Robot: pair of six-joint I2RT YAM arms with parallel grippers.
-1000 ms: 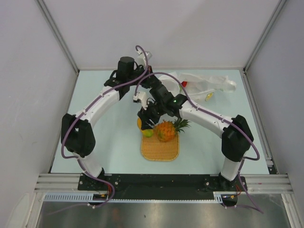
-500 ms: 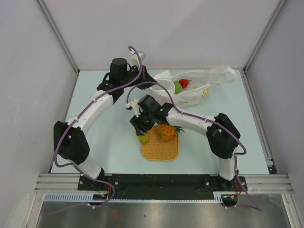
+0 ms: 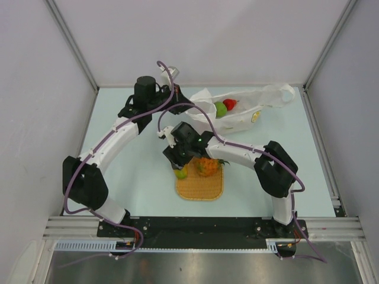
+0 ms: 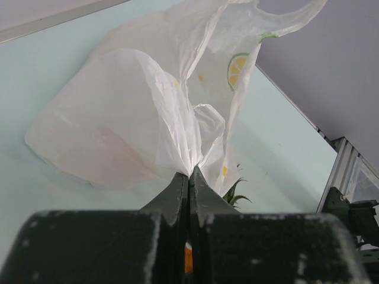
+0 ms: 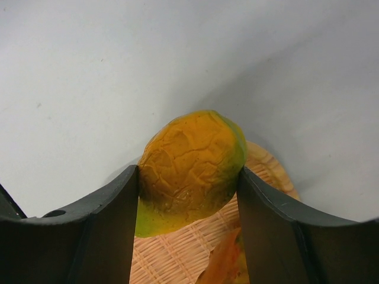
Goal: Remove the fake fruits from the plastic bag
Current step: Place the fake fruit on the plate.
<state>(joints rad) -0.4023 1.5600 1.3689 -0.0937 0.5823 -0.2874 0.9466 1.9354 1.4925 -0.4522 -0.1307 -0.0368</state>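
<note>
Left gripper [image 4: 188, 175] is clamped tight on a fold of the bag [image 4: 118, 118], and right gripper [image 5: 188, 177] is squeezing the mango [image 5: 190, 155] at the edge of the mat [image 5: 172, 255].

This is a robotics lab cell, not anyone's home. Plain grey panels [image 3: 35, 89] close it in on the left, right and far sides, joined by bare aluminium posts [image 3: 71, 44]. A left arm [image 3: 112, 142] and a right arm [image 3: 249, 155], trailing purple cables [image 3: 80, 171], are bolted to a slotted rail [image 3: 201, 228] at the near edge of a pale table [image 3: 296, 177]. The props are toy fruit [image 3: 221, 109], a bag [image 3: 260, 97] and a mat [image 3: 201, 188].
</note>
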